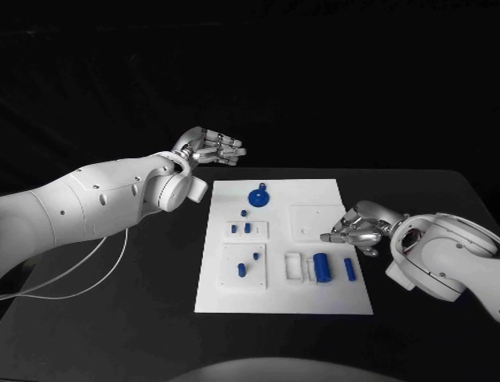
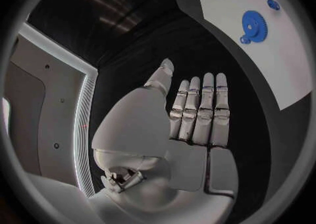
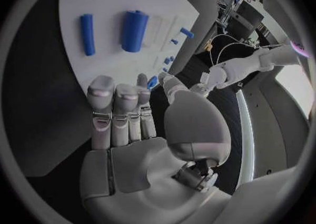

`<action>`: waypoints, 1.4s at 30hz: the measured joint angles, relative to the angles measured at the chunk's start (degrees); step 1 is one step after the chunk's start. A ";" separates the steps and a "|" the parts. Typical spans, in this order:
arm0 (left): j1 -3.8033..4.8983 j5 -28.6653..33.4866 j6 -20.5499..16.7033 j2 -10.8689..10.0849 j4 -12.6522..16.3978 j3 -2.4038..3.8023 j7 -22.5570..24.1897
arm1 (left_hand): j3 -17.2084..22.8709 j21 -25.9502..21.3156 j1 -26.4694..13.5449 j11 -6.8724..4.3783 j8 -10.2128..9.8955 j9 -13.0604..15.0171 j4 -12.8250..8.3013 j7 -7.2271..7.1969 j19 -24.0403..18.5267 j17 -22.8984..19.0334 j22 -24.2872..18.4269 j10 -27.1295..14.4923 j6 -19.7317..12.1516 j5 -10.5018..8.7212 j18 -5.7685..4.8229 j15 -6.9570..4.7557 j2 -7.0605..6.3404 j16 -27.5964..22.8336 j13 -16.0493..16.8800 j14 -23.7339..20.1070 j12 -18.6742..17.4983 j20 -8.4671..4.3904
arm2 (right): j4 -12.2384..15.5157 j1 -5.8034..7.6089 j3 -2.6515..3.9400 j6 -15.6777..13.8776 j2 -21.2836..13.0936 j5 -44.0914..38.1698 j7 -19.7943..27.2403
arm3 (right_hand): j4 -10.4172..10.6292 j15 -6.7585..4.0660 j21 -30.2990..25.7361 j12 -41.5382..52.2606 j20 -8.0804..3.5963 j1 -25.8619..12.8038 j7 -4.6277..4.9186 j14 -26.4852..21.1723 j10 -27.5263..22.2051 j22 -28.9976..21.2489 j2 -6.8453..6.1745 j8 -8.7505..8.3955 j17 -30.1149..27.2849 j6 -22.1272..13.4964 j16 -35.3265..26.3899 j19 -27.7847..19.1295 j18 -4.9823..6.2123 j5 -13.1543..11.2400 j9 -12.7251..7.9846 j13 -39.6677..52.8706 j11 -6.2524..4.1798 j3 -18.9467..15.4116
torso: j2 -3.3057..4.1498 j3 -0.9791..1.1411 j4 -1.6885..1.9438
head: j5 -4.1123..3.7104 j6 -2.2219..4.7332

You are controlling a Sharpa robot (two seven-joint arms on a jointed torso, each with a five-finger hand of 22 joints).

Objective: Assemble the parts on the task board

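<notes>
The white task board [image 1: 284, 298] lies mid-table. A blue gear [image 1: 258, 196] sits near its far edge, also seen in the left wrist view as the gear [image 2: 253, 23] on the board [image 2: 263, 71]. Small blue pegs [image 1: 241, 228] stand in the board's left blocks. A thick blue cylinder [image 1: 322, 266] and a thin blue rod [image 1: 350, 269] lie near its front right, the cylinder [image 3: 134, 30] and rod [image 3: 87, 34] beyond my right fingers. My left hand [image 1: 210, 149] hovers past the board's far left corner, fingers straight, holding nothing. My right hand [image 1: 353, 229] is at the board's right edge, empty.
A square white plate [image 1: 317, 223] on the board lies just left of my right hand. A thin white cable [image 1: 89, 270] loops over the black table under my left arm. Bare black table surrounds the board on all sides.
</notes>
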 measured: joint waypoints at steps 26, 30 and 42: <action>-0.27 0.70 0.63 0.45 -0.34 -0.04 0.58 | -0.67 0.31 -0.96 0.00 0.00 0.00 1.31 0.23 0.39 0.00 0.08 0.00 -0.53 0.00 0.00 0.00 0.04 0.00 0.00 0.00 0.00 0.03 | -1.36 0.05 -1.32 10.55 2.47 1.87 -7.98 | 7.43 0.29 2.81 -0.52 0.01 -2.75 0.58 0.60 0.81 -0.01 -2.83 0.00 3.35 -0.98 0.98 0.00 0.00 -7.81 -0.21 4.27 0.42 0.01 | -0.37 -0.21 -0.26 | -1.08 -1.27; -0.27 0.73 0.70 0.54 -0.37 -0.04 0.58 | -0.67 0.31 -1.14 0.00 0.00 0.00 1.32 0.23 0.39 0.00 0.07 0.00 -0.53 0.00 0.00 0.00 -0.14 0.00 0.00 0.00 0.00 0.03 | -1.44 0.06 -1.95 10.55 2.91 1.75 -8.15 | 8.30 0.29 2.81 -0.52 0.02 -2.58 0.70 0.59 0.80 -0.02 -3.13 0.00 3.48 -1.09 0.98 0.00 0.00 -8.71 -0.27 4.52 0.42 -0.08 | -0.35 -0.21 -0.30 | -0.96 -1.37; -0.28 0.79 1.01 0.64 -0.43 -0.04 0.51 | -0.73 0.31 -1.19 0.32 0.00 0.00 2.01 0.23 0.39 0.00 0.07 -0.33 -0.53 0.00 0.00 0.22 -0.19 0.00 0.00 -0.22 0.00 0.03 | -2.85 0.08 -3.65 10.75 4.01 0.26 -8.43 | 8.46 0.29 2.80 -0.52 0.02 -2.43 0.70 0.59 0.80 -0.02 -3.27 0.00 3.74 -1.09 0.97 -0.01 0.00 -8.71 -0.31 4.59 0.43 0.08 | -0.34 -0.20 -0.34 | -0.96 -1.62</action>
